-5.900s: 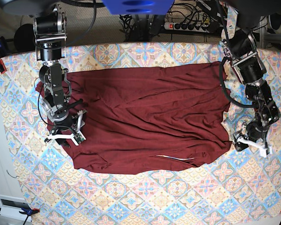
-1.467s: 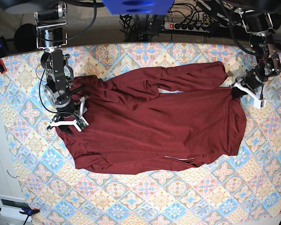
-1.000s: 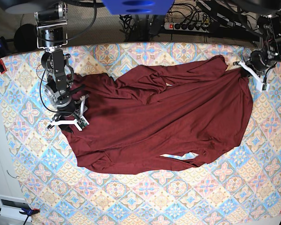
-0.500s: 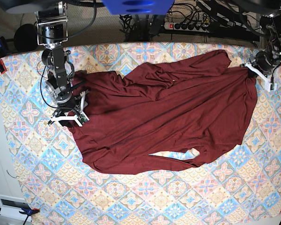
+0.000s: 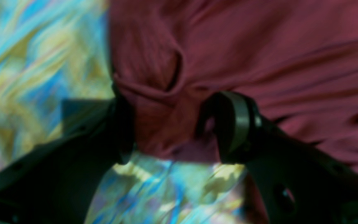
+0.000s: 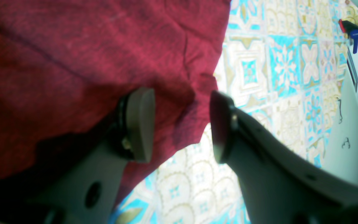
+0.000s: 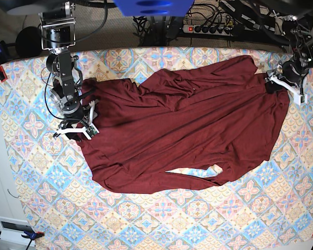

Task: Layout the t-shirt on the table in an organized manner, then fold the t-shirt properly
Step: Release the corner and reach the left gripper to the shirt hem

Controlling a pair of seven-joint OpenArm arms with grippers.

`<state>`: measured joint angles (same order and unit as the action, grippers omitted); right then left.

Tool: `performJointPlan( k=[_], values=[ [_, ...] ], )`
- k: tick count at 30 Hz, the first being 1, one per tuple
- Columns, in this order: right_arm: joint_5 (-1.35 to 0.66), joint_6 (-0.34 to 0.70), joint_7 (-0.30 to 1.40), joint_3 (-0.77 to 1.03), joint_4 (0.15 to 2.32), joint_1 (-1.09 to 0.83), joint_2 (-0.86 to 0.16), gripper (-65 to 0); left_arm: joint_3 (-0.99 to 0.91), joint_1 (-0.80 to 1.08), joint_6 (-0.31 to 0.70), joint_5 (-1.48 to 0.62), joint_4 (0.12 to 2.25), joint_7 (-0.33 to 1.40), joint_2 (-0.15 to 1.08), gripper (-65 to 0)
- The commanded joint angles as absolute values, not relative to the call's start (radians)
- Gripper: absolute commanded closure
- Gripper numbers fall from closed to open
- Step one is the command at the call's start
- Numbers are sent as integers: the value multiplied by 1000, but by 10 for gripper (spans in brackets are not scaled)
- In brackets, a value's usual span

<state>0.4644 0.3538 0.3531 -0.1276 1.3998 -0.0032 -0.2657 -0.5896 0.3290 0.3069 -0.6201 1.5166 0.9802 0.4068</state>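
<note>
The t-shirt (image 7: 182, 130) lies spread but rumpled across the middle of the table (image 7: 161, 219), skewed, with folds bunched along its far edge and a gap of patterned cloth showing through near its front hem, so the work is at the laying-out stage and folding has not begun. At the left of the base view, the right gripper (image 7: 75, 131) sits low over the shirt's corner there; its wrist view shows the jaws parted to a middling width, one pad over the fabric and one over bare cloth, the shirt's edge running between them with nothing pinched. At the right of the base view, the left gripper (image 7: 287, 86) is at the shirt's far corner; the blurred wrist view shows its jaws (image 5: 172, 124) spread apart with a hump of maroon fabric lying between them, and I cannot tell whether the pads touch it. In my judgement the next move calls for both grippers to take firm hold of opposite corners and draw the cloth taut and square to the table's edges, flattening the bunched far edge before any fold is attempted.
</note>
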Motion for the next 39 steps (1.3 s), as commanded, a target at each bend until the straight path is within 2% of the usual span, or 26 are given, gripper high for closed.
performJointPlan(
  k=[1,9,22,34,39],
  values=[
    [460,340,335,-119,1419,10,-277,-278,-633,320,303,-622,1534,967,417,-383],
    [460,340,335,-58,1411,15,-277,-278,-708,249,303,-622,1541,969,395,-387],
    [460,340,380,-54,1408,56,-275,-278,-711,206,303,-619,1730,964,351,-384],
    [460,340,380,-56,1408,59,-274,-278,-700,13,303,-604,1721,969,351,-384],
    [460,340,380,-56,1415,59,-274,-278,-613,-139,303,-495,1575,966,338,-384]
  ],
)
